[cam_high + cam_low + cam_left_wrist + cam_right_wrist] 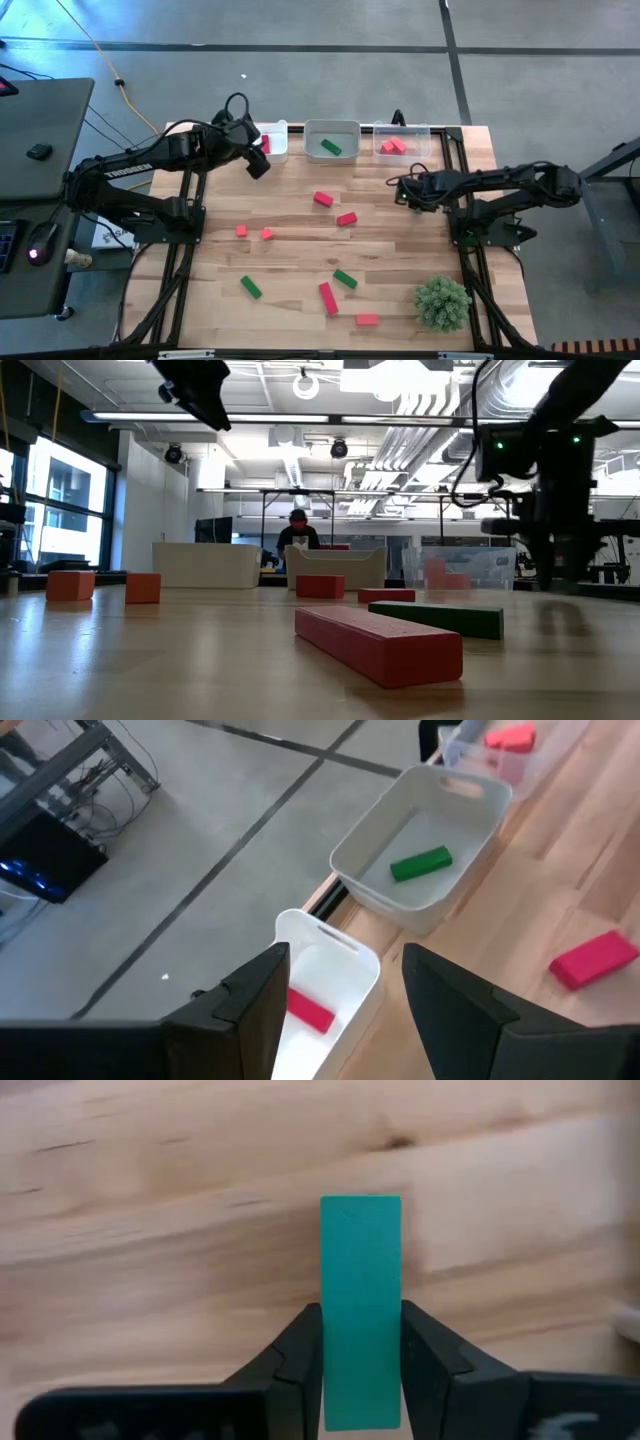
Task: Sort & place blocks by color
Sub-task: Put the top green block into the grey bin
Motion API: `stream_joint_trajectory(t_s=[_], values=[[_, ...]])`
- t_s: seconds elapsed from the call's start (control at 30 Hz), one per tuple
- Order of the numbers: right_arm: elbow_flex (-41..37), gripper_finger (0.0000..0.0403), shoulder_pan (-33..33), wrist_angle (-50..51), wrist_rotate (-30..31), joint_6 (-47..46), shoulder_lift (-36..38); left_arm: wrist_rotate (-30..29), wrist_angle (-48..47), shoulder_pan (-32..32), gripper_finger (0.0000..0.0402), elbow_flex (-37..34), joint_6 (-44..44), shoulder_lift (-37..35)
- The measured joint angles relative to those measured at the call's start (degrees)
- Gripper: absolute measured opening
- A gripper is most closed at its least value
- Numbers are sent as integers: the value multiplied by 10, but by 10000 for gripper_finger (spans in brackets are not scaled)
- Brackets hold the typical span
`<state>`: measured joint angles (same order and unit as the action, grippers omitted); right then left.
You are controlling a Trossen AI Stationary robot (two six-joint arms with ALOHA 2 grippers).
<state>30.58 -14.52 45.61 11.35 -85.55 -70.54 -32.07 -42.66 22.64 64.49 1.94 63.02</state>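
My right gripper (400,188) stands at the table's far right, pointing steeply down, shut on a green oblong block (360,1280) that its own body hides in the high view. My left gripper (345,990) hangs open and empty above the left white bin (330,970), which holds a red block (310,1012). The middle bin (332,140) holds a green block (420,863), and the right clear bin (402,140) holds coral blocks. Loose blocks lie flat on the wood: red ones (322,199) (347,218) (327,297), green ones (250,287) (345,279), orange cubes (241,231) (267,234). My right gripper pinches the green block by its two long sides (330,1350), near its middle, between its two fingers. The fingers come from above and lie across the block's width, with about half of its length reaching out past them. Whether the block is clear of the wood, I cannot tell.
A bushy green plant (442,303) stands at the near right corner, with a coral block (367,320) beside it near the front edge. The three bins line the far edge. Bare wood lies between the loose blocks at the table's middle.
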Motion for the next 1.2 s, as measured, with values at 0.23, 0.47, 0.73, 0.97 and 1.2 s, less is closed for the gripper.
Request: stream_joint_trajectory(t_s=[0.23, 0.47, 0.73, 0.97, 1.2], values=[[56, 76, -1, 6, -16, 123, 0, 21, 8, 0, 184, 0, 69, 0], [133, 76, -1, -11, -12, 290, 0, 57, 15, 6, 184, 0, 160, 0], [226, 77, -1, -10, 28, 438, 0, 142, 48, 21, 184, 0, 270, 6], [293, 78, -5, -21, 54, 564, 1, 204, 93, 33, 184, 0, 372, 39], [328, 78, -23, -67, 49, 688, 1, 267, 159, 32, 184, 0, 427, 98]])
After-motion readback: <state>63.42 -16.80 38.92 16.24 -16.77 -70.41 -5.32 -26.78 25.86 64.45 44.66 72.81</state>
